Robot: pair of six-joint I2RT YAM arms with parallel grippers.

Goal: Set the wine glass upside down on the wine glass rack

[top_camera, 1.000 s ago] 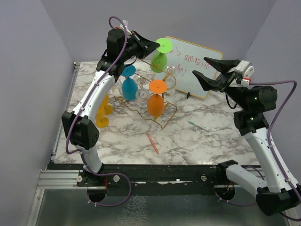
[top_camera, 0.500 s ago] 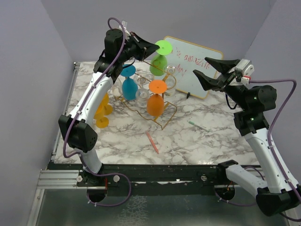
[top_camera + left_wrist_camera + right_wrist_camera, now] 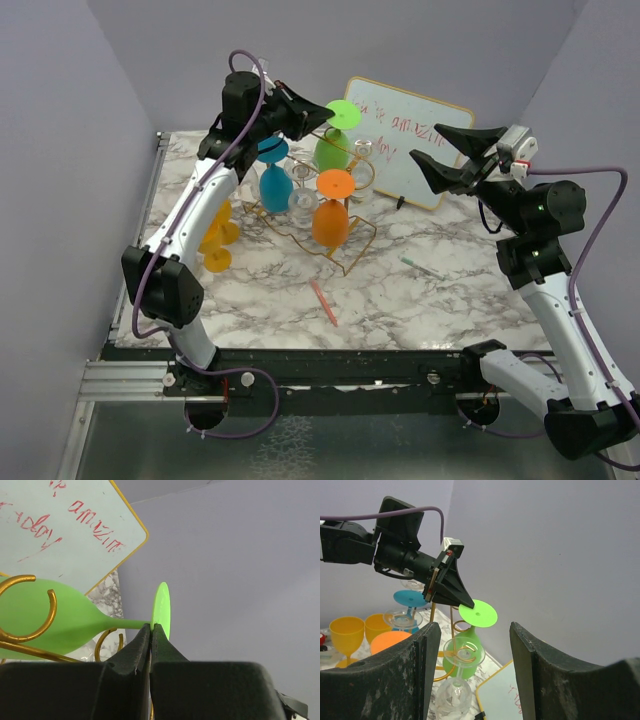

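A green wine glass hangs upside down at the far end of the gold wire wine glass rack. My left gripper is shut on the rim of its round foot. In the left wrist view the green bowl lies behind the rack's curled loops, and the left gripper pinches the foot edge-on. My right gripper stands open and empty to the right, well clear of the rack. Its wrist view looks between the right gripper's fingers at the green foot and the gold wires.
A blue glass, an orange glass and a clear glass hang upside down on the rack. Yellow glasses stand upright at the left. A framed whiteboard leans behind the rack. Two pens lie on the marble.
My left gripper has lowered the green glass a little, toward the rack's far loops. The right arm has stayed still.
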